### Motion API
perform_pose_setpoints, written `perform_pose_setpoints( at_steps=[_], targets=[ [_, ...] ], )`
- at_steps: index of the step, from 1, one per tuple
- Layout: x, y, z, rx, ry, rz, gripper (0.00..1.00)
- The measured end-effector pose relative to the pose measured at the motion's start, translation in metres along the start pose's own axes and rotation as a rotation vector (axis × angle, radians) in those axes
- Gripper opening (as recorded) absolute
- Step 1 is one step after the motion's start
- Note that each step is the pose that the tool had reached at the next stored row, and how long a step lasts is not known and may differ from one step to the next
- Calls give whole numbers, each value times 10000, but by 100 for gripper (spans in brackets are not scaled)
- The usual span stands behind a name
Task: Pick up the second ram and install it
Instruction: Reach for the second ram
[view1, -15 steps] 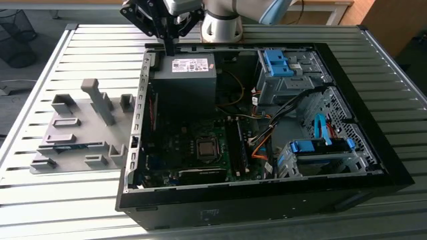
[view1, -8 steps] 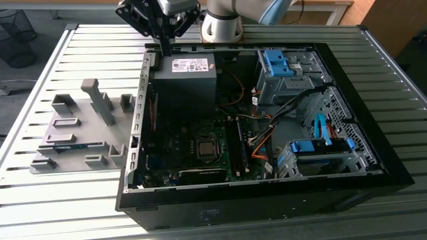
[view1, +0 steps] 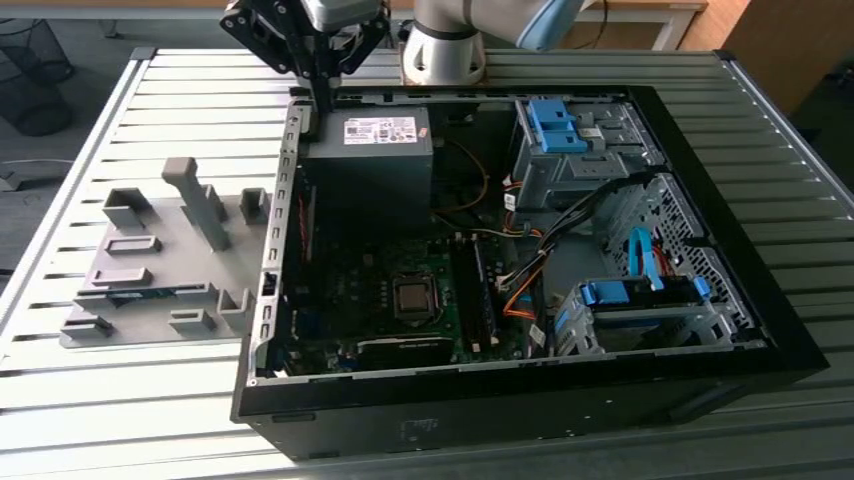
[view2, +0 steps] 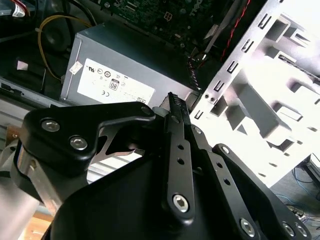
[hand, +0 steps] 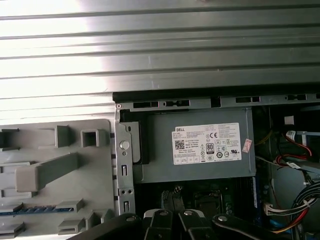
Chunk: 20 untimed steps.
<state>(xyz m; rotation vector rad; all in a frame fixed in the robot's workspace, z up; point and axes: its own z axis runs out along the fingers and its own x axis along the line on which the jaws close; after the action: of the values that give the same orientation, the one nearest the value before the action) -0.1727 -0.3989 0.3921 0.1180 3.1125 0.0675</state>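
Gripper (view1: 320, 100), clenched and empty, hovers by the power supply (view1: 367, 150). The second ram (hand: 30, 212), well apart from it, wants a spread grip squarely across its edge.

The black gripper (view2: 175, 102) has its fingers (view2: 178, 135) pressed together. Just past their tips lies a grey power box (view2: 150, 60) with a white label (view2: 111, 83); a pale grey rack (view2: 265, 105) sits beside them.

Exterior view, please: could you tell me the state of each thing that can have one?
Case, open, lying on its side.
Gripper, shut, holding nothing, over the case's rim.
Ram, lying in the grey fixture, not picked up.
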Motion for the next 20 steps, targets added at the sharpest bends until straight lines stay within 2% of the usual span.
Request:
perform_pose_setpoints(
  at_steps=[20],
  targets=[
    [250,-19,0,-1,-1,0,11]
  ],
)
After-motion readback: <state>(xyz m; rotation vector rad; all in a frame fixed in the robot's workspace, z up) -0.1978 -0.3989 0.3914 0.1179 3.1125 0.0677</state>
